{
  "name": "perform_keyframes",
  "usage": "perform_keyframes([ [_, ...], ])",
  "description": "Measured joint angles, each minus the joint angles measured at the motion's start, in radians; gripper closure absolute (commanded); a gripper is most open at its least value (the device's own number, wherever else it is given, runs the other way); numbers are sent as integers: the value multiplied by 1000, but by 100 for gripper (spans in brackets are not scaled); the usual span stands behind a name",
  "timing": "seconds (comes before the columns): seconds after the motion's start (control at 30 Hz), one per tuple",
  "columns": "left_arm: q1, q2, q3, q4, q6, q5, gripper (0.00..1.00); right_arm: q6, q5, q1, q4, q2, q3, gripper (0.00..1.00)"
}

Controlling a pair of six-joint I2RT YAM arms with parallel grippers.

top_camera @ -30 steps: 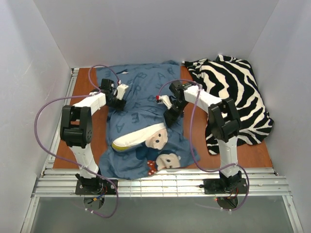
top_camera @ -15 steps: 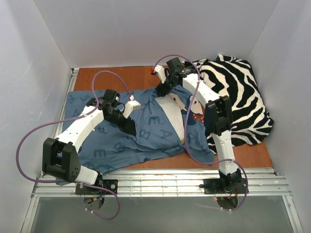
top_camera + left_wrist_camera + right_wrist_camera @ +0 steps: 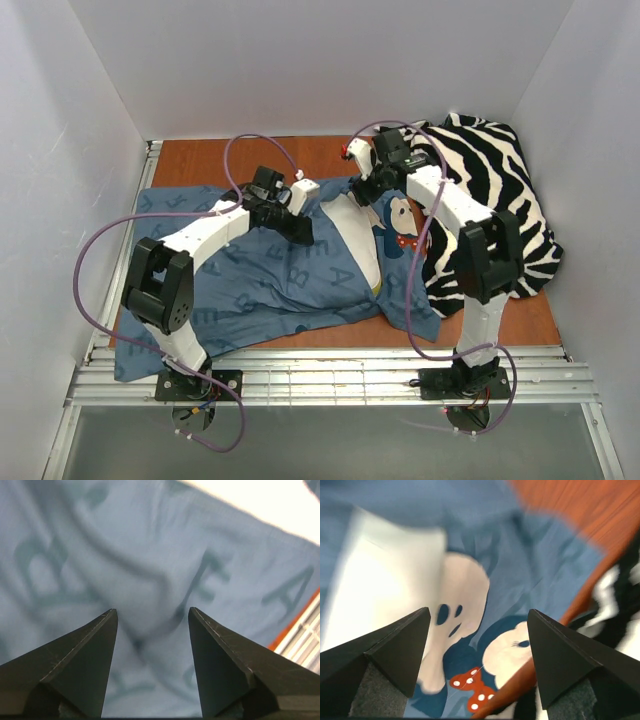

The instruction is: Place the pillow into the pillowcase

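Though rumpled, blue mouse-print pillowcase [image 3: 270,285] partly over white pillow [image 3: 353,228]; left gripper [image 3: 152,611], right gripper [image 3: 477,611] spread

A wooden table [image 3: 200,160], its far left corner bare, carries two cloths. The blue pillowcase [image 3: 260,285] sprawls from the near left corner across the middle, the white pillow [image 3: 352,228] showing among its folds. A zebra-striped cloth [image 3: 490,195] is heaped from the far right corner along the right edge, touching the case.
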Motion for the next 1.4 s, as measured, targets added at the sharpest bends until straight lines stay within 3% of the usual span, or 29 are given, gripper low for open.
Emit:
perform_keyframes([
  [0.07, -38, 11, 0, 50, -20, -26, 50, 14, 30, -11, 0, 77, -32, 29],
  [0.13, -70, 26, 8, 80, -31, -35, 51, 27, 48, -25, -15, 126, -76, 39],
  [0.33, -165, 85, 66, 168, -41, -100, 44, 84, -40, -89, -6, 92, -183, 60],
  [0.37, -188, 97, 77, 186, -45, -128, 17, 89, -67, -102, -7, 73, -199, 63],
  [0.4, -213, 110, 88, 202, -45, -155, 12, 90, -100, -113, -6, 51, -217, 72],
  [0.5, -288, 153, 119, 237, -85, -234, 10, 82, -193, -136, -26, 16, -259, 98],
  [0.57, -337, 185, 142, 251, -125, -291, 2, 88, -246, -139, -34, 18, -275, 99],
  [0.73, -425, 256, 173, 269, -279, -476, 2, 106, -348, -138, -40, 24, -302, 99],
  [0.97, -461, 329, 217, 266, -439, -718, 2, 151, -391, -146, -14, 24, -339, 99],
  [1.0, -463, 331, 216, 267, -446, -734, 4, 158, -385, -146, -10, 24, -348, 99],
  [1.03, -463, 332, 210, 272, -452, -750, 26, 166, -373, -146, 0, 24, -361, 99],
  [1.13, -452, 327, 166, 299, -455, -771, 76, 180, -327, -150, 18, 24, -396, 99],
  [1.17, -441, 323, 148, 310, -454, -772, 100, 186, -311, -150, 20, 24, -402, 99],
  [1.3, -361, 262, 64, 358, -450, -687, 100, 198, -256, -151, 40, 24, -412, 99],
  [1.4, -253, 178, -31, 372, -452, -520, 100, 200, -231, -151, 58, 28, -407, 99],
])
